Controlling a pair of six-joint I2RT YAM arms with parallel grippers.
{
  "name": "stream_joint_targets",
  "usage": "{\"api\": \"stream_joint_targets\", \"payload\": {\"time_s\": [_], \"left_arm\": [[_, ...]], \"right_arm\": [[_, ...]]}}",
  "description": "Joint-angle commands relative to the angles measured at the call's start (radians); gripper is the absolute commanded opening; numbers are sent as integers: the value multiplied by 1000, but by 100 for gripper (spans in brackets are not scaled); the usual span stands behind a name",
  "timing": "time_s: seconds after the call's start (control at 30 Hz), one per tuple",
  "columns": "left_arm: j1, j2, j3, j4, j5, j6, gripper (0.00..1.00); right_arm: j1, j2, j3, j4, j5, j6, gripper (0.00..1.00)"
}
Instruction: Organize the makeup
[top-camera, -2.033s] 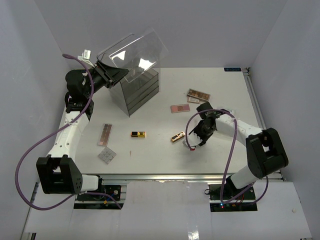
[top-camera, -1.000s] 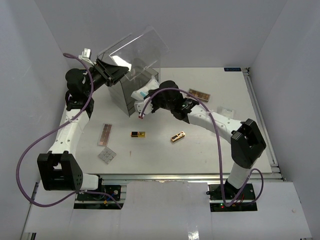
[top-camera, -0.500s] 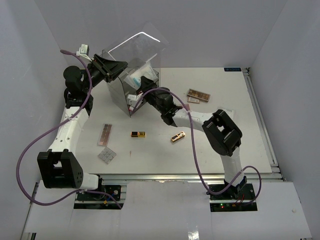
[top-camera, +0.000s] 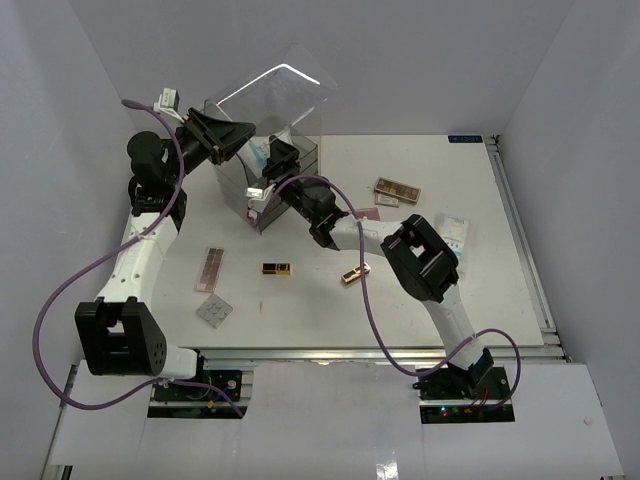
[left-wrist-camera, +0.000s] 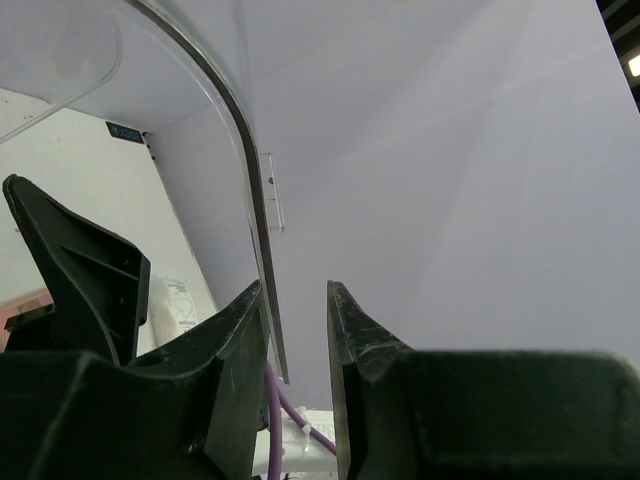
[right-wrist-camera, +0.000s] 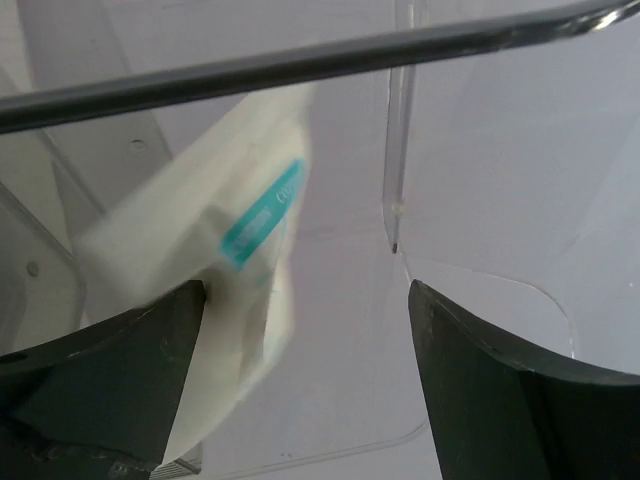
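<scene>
Your right hand (right-wrist-camera: 305, 320) gapes open in the top of the clear box (top-camera: 238, 190). The white-teal packet (right-wrist-camera: 225, 250) leans against one finger, long axis tilted up, so back straight out. Your left hand (left-wrist-camera: 297, 310) grips the raised lid (top-camera: 275, 95).

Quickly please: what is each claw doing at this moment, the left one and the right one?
Left claw: closed on the edge of the clear lid.
Right claw: open; the white-teal packet is beside one finger, not clamped.
</scene>
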Motion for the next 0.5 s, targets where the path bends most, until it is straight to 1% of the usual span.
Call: {"api": "stream_joint_targets", "payload": {"time_s": [0.0,0.13,0.23,0.37,0.47], "left_arm": [[-3,-9,22,65,18,-16,39],[-3,-10,17,69,19,-17,39],[-3,-12,16,69,20,-18,39],[-3,-14,15,66,20,-16,39],[-3,-14,10,69,16,-20,39]], "right_arm": [[1,-17,-32,147,-71,-44,98],[0,-92,-116,120,-101,-48,98],[1,-169,-191,115,-118,-50,94],[1,-272,-332,138,-122,-62,92],[2,-351,-472,158,-117,-79,90]]}}
